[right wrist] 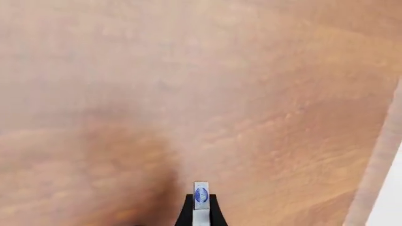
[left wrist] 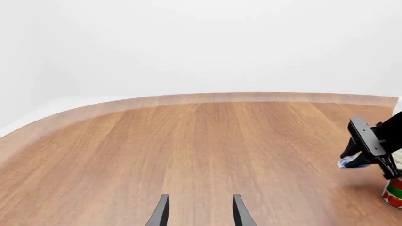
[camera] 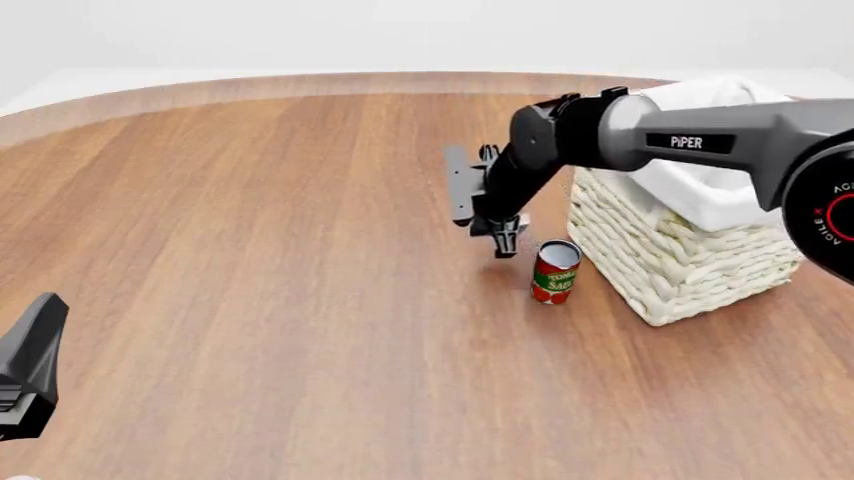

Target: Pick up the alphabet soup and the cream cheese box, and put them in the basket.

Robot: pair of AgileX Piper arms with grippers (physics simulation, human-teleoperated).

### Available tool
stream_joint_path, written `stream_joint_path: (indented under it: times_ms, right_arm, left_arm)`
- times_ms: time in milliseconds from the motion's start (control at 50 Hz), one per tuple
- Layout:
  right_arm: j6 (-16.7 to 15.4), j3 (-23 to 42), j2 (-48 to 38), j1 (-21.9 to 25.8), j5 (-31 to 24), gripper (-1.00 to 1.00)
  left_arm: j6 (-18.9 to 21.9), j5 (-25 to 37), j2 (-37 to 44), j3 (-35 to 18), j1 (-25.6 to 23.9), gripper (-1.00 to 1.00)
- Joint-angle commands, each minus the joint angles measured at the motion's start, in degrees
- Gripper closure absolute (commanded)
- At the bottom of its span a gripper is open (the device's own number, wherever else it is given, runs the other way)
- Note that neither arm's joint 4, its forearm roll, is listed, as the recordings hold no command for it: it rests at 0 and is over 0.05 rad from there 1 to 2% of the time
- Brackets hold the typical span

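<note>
Right gripper (camera: 503,232) clamped on cream cheese box (right wrist: 201,195), box edge-on between fingers, lifted off table (camera: 267,250). Basket (camera: 681,255) just to right of gripper, near. Tomato can (camera: 555,272) between, below. Left gripper (left wrist: 199,212) fingers apart, far off. Alphabet soup not visible.

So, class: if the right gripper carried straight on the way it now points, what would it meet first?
Probably the bare table. The right gripper, shut on the cream cheese box, faces only wood in its wrist view; how far off is unclear.
</note>
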State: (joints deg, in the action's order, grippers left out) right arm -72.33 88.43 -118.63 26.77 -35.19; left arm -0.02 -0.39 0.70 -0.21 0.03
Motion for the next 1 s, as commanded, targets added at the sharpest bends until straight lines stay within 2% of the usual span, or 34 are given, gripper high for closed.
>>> stream_joint_path:
  times_ms: [20, 240, 300, 340, 380, 500, 580, 620, 700, 820, 1000]
  right_arm:
    - [1.6, 2.35, 2.3, 1.17, 1.03, 1.0]
    - [2.76, 3.15, 5.5, 0.72, 2.23, 1.0]
    - [5.84, 5.47, 6.64, 1.12, 2.33, 1.0]
    - [7.17, 11.8, 6.49, 1.01, -2.42, 1.0]
    - [8.34, 15.42, 6.4, 0.7, -4.73, 1.0]
    - [10.68, 18.03, 7.9, -0.38, -4.93, 1.0]
    - [13.59, 20.59, 8.6, -0.75, -5.46, 1.0]
    - [13.87, 20.82, 8.82, -0.93, -5.53, 1.0]
    - [17.53, 25.17, 8.67, -2.67, -6.45, 1.0]
    - [22.73, 27.89, 9.31, -4.41, -7.16, 1.0]
    - [26.72, 29.66, 9.8, -7.95, -6.86, 1.0]
  left_arm:
    - [0.0, 0.0, -0.01, 0.0, 0.0, -1.0]
    - [-0.04, 0.0, 0.01, 0.0, 0.01, -1.0]
    - [0.03, 0.0, 0.0, 0.0, 0.0, -1.0]
    - [-0.02, 0.0, 0.0, 0.0, 0.02, -1.0]
    - [0.0, 0.0, -0.01, 0.0, 0.0, -1.0]
    - [0.0, 0.0, -0.01, 0.0, 0.01, -1.0]
    - [0.01, 0.0, 0.0, 0.0, 0.01, -1.0]
    - [-0.01, 0.0, -0.01, 0.0, 0.01, -1.0]
    - [0.02, 0.0, 0.0, 0.0, 0.01, -1.0]
    - [0.06, 0.0, -0.01, 0.0, -0.02, -1.0]
    - [-0.03, 0.0, 0.0, 0.0, 0.01, -1.0]
